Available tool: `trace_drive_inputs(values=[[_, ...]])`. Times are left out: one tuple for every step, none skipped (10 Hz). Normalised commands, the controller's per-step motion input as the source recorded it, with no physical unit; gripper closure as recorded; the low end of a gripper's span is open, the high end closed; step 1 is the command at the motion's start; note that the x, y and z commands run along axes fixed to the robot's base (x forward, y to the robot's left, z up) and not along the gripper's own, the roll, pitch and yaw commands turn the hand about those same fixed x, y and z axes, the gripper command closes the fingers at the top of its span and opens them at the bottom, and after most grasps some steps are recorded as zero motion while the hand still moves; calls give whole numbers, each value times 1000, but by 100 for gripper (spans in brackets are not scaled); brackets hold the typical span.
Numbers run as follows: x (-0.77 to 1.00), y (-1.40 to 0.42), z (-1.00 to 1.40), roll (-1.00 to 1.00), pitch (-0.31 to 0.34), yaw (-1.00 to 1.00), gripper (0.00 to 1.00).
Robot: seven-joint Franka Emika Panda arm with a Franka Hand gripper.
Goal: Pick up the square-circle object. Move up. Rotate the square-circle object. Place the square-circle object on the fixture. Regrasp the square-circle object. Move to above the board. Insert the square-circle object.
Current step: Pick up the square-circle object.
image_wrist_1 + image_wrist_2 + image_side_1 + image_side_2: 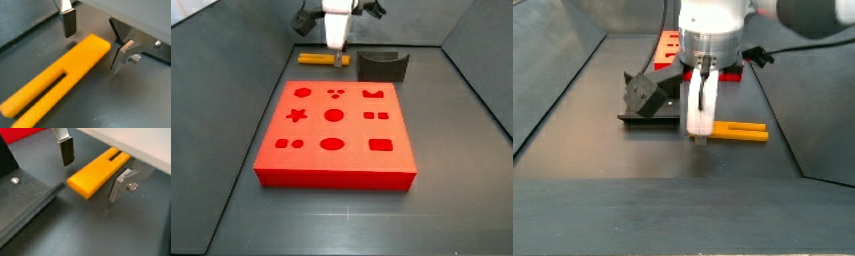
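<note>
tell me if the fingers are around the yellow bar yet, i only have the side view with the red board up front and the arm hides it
observer: Yes. In both wrist views the gripper is open, with its fingers on either side of one end of the square-circle object and a gap showing on each side.
operator: ok is it lifted or on the floor
observer: On the floor. A side view shows it lying flat there, with the gripper reaching down to one end of it.
</note>
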Motion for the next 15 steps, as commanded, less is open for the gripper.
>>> trace_drive_inputs(values=[[0, 60, -354, -151, -121, 20, 0], [0, 0, -171, -96, -51, 0, 0], [0, 3, -57, -67, -60, 0, 0], [0, 49, -60, -20, -20, -6, 0], [0, 0, 0, 0, 0, 0, 0], [0, 0, 0, 0, 0, 0, 100], [0, 0, 0, 0, 0, 0, 100], [0, 0, 0, 0, 0, 0, 100], [0, 0, 0, 0, 0, 0, 100], [0, 0, 0, 0, 0, 0, 100], [0, 0, 0, 0, 0, 0, 100], [0, 0, 0, 0, 0, 0, 100], [0, 0, 0, 0, 0, 0, 100], [0, 0, 0, 0, 0, 0, 100], [0, 0, 0, 0, 0, 0, 100]])
